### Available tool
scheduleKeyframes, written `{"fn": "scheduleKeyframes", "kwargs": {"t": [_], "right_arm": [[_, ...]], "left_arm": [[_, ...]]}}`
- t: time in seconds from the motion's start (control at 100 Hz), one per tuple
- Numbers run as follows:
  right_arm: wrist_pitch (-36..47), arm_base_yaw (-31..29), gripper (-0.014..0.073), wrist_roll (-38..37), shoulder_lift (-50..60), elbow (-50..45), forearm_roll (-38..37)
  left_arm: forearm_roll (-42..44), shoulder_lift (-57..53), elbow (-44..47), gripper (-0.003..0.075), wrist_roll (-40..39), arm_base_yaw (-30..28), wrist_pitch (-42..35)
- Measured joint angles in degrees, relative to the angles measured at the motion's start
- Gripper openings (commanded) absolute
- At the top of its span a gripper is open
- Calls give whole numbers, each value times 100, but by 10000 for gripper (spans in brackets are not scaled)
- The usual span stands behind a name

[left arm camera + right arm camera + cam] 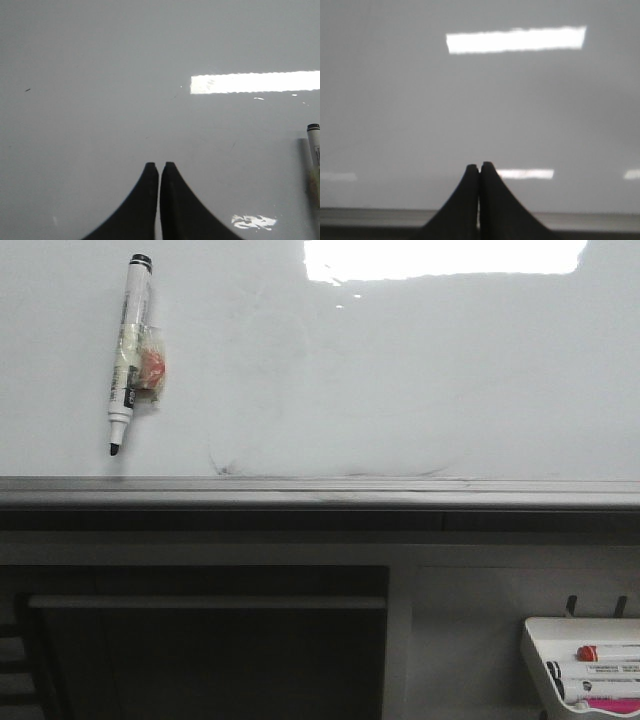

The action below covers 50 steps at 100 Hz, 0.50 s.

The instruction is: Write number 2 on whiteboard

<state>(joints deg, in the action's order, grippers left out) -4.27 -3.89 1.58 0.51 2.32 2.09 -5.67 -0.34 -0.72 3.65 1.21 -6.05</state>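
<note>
The whiteboard (400, 380) fills the upper front view, glossy, with faint grey smudges, a light glare at the top and a grey metal rail (320, 490) along its near edge. No number 2 shows on it. A black-and-white marker (130, 350) with tape and a red patch lies on the board at the left, tip toward the rail. Its cap end shows in the left wrist view (314, 145). My left gripper (159, 166) is shut and empty over bare board. My right gripper (479, 165) is shut and empty over the board near the rail. Neither gripper shows in the front view.
A small white tray (535, 650) with several markers sits at the lower right below the board. A dark recessed panel (200, 640) lies below the rail at the left.
</note>
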Motion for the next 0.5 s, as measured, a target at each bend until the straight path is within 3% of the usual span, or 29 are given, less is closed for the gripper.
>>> {"fn": "scheduleKeyframes", "kwargs": {"t": [0.25,0.5], "right_arm": [[-2176,0,-60,-37,-340,1580,378],[-2383,0,-60,-50,-674,1918,478]], "left_arm": [[188,467,-1258,-19,-13,0,1235],[205,1447,-1726,-11,-13,0,1716]]}}
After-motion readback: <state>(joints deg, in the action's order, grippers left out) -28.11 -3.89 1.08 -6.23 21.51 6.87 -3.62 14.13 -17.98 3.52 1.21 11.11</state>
